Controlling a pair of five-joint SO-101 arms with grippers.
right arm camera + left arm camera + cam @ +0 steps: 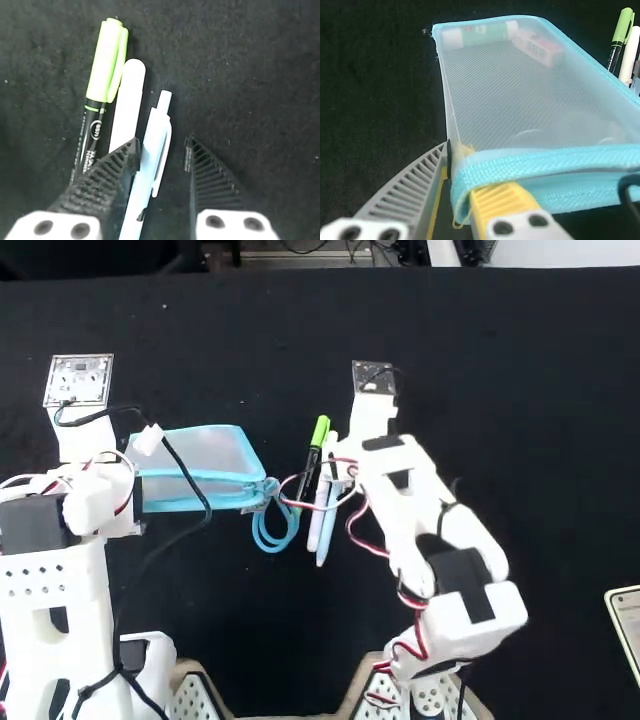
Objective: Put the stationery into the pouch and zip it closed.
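Left pincer (457, 167) pinches the part-filled pouch (530, 100); my right pincer (162, 145), spread, straddles a pen (156, 131); three pens (318, 508) and zipping remain.

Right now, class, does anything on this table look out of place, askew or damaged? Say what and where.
Nothing looks spilled or damaged. Three pens lie beside the pouch, not inside it, and a black cable from an arm drapes across the pouch.

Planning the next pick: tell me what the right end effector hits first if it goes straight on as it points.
Probably the pale blue pen, lying between the right end effector's open fingers; depth is unclear.
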